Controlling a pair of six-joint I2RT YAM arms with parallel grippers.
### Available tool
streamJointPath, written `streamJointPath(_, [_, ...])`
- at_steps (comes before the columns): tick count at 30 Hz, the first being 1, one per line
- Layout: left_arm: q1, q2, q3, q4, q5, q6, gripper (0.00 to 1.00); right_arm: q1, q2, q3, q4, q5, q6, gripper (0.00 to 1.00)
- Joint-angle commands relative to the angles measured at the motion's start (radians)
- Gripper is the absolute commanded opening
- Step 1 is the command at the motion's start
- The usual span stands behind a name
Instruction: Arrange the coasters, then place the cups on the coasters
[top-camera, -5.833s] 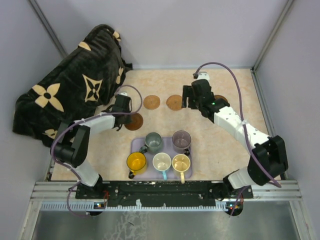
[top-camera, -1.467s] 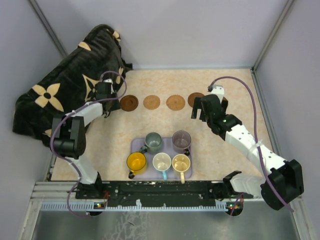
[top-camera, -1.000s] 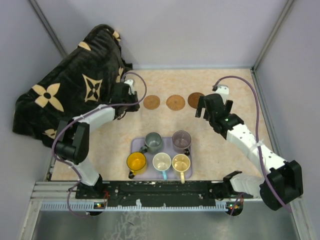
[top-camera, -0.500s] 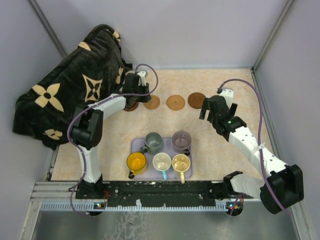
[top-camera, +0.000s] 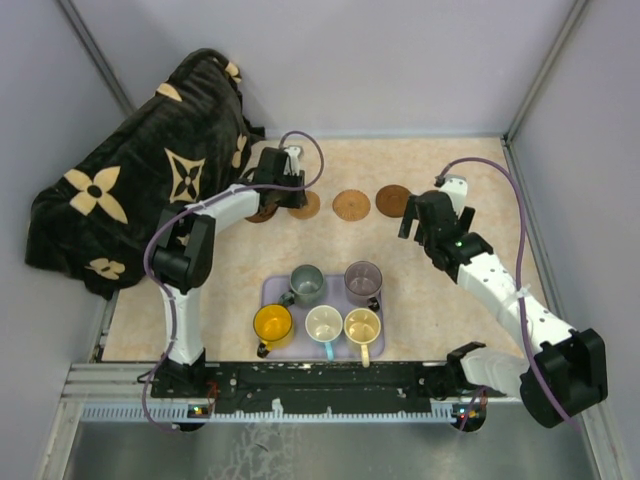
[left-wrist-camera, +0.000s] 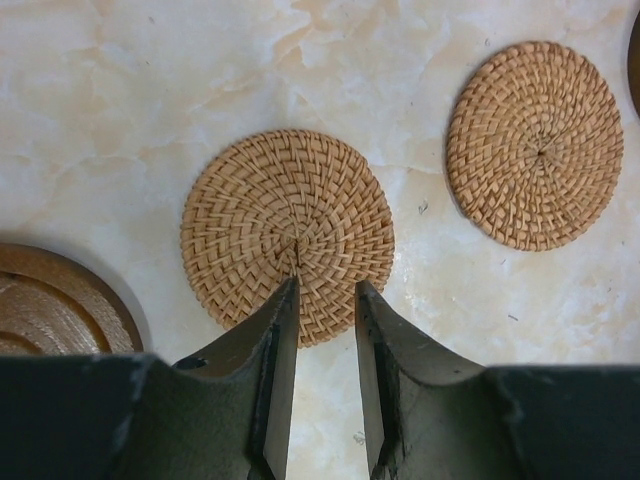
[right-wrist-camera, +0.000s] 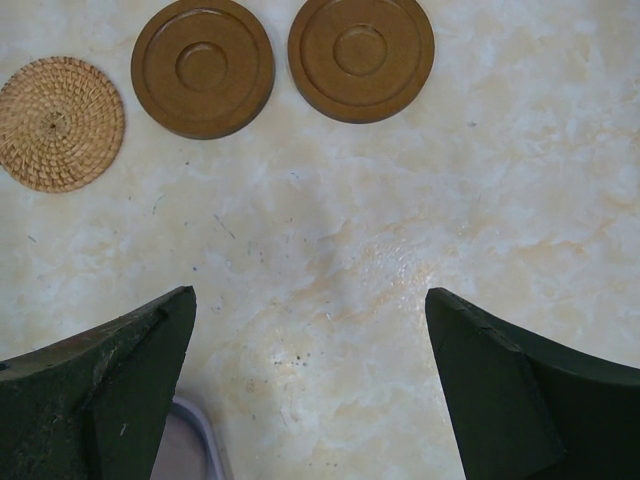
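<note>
Several round coasters lie in a row at the back of the table: a dark one (top-camera: 259, 213), two woven ones (top-camera: 306, 206) (top-camera: 351, 205) and two dark brown ones (top-camera: 391, 199). My left gripper (top-camera: 286, 196) hovers over the near edge of a woven coaster (left-wrist-camera: 288, 235), its jaws a narrow gap apart and empty (left-wrist-camera: 325, 292). My right gripper (top-camera: 421, 222) hangs wide open over bare table (right-wrist-camera: 310, 310), with two dark coasters (right-wrist-camera: 203, 68) (right-wrist-camera: 361, 58) beyond it. The cups stand on the lavender tray (top-camera: 270, 292): grey-green (top-camera: 306, 285), mauve (top-camera: 363, 281), yellow-orange (top-camera: 272, 325), cream (top-camera: 324, 325), pale yellow (top-camera: 362, 327).
A black blanket with beige flowers (top-camera: 140, 170) is heaped at the back left, beside the left end of the row. Grey walls close in the table at the back and sides. The tray's corner (right-wrist-camera: 195, 440) shows just under my right gripper.
My left gripper has swung right, from the dark coaster at the left end of the row to the woven one beside it. The right arm has drawn back slightly toward me.
</note>
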Motion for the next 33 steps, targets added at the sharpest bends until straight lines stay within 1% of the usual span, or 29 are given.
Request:
streamJointPath(1, [-0.013,0.024,0.018,-0.039,0.008,0.011,0.35,-0.004,0.002,0.004,0.051,0.012,0.011,0.99])
streamJointPath(22, [-0.020,0.048,0.005,-0.055,-0.014,-0.006,0.35,-0.005,-0.022,-0.015,0.052,0.008,0.011,0.99])
streamJointPath(33, [-0.021,0.076,0.018,-0.078,-0.051,-0.004,0.36,-0.005,-0.021,-0.015,0.052,0.006,0.011,0.99])
